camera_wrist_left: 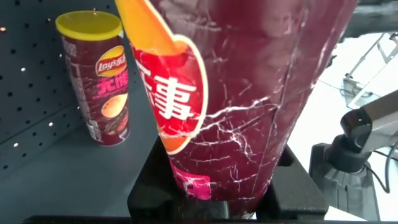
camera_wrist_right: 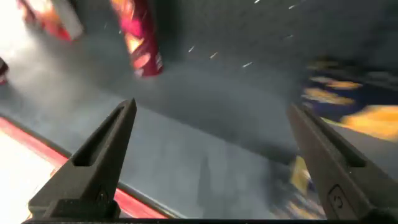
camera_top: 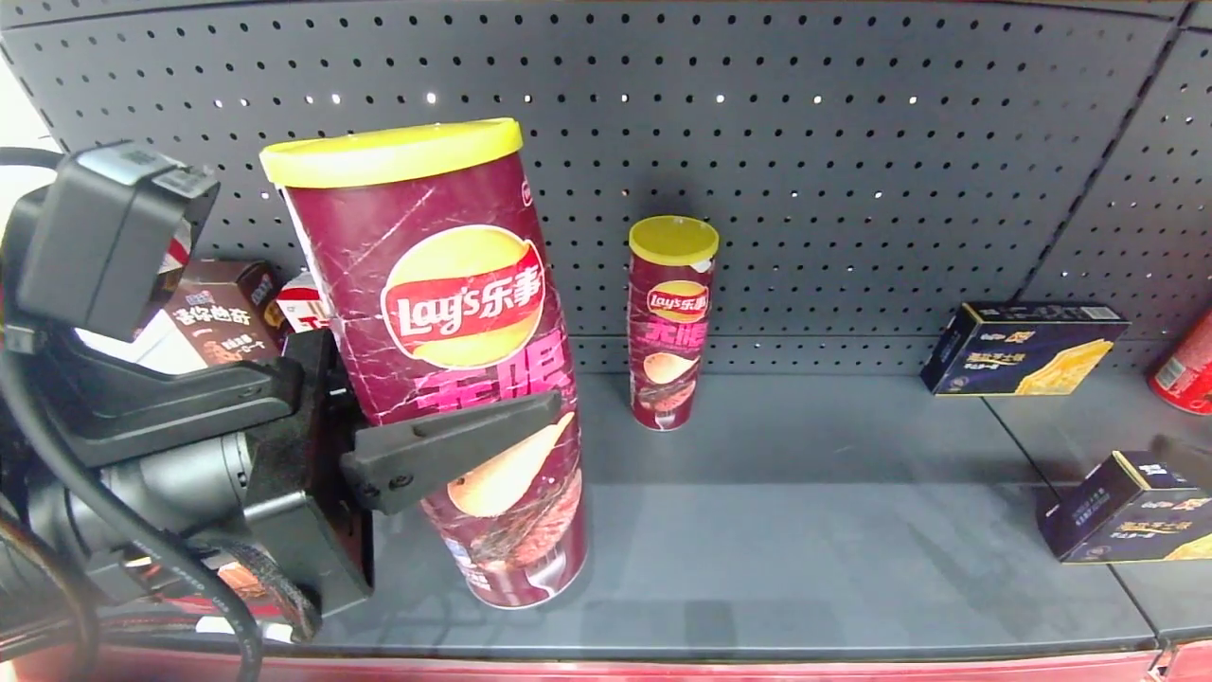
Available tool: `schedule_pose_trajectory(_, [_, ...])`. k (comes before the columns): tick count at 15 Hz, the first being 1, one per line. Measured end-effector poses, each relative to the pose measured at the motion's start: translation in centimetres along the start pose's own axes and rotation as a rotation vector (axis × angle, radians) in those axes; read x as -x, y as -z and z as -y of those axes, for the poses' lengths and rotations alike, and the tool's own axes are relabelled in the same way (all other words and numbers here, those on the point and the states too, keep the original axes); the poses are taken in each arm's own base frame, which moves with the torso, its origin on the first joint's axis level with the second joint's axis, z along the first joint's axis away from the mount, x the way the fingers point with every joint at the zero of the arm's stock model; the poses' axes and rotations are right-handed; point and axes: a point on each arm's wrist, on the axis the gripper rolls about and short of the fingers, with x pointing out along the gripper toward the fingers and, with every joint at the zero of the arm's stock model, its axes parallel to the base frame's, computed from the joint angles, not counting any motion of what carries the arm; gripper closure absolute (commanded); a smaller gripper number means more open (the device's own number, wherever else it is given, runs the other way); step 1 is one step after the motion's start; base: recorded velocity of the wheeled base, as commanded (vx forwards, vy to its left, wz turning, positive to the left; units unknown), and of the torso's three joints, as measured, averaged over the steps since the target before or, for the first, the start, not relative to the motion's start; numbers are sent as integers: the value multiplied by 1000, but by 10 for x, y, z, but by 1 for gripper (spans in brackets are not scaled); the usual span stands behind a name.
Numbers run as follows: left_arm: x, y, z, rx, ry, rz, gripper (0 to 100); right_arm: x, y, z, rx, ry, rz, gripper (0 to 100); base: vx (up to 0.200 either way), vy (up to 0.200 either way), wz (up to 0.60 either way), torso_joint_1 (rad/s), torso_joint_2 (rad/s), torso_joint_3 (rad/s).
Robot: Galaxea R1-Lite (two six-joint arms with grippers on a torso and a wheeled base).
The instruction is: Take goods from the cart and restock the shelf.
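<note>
Placing step: left pincer [camera_top: 464,417] clamps tilted chip can [camera_top: 445,313], base seemingly on shelf [camera_top: 805,530] front, second can [camera_top: 670,322] farther back. Next: straighten, release. Right pincer [camera_wrist_right: 211,143] spread, empty.

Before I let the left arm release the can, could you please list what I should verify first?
1. Grip: left gripper shut on held can: ok.
2. Base of held can seated on shelf: cannot tell; it sits at or just above the front part.
3. Held can upright: cannot tell; it leans in the head view, perhaps from the camera's angle.
4. Gap to back can: ok, well apart.
5. Spare arm: right gripper open, away from the held can: ok.
</note>
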Motion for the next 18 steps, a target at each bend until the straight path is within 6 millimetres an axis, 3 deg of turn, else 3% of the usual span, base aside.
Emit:
schedule_pose_trajectory(5, [-1, 0, -4, 1, -12, -1, 100, -73, -3, 7, 3, -121, -1, 0, 0, 0, 0, 0, 0, 0])
schedule_pose_trajectory(13, [-1, -4, -4, 31, -9, 11, 100, -185, -10, 17, 101, -725, 96, 0, 0, 0, 0, 0, 0, 0])
schedule_pose_trajectory(18, [-4, -13, -4, 38, -2, 40, 100, -250, 2, 18, 110, -821, 109, 0, 0, 0, 0, 0, 0, 0])
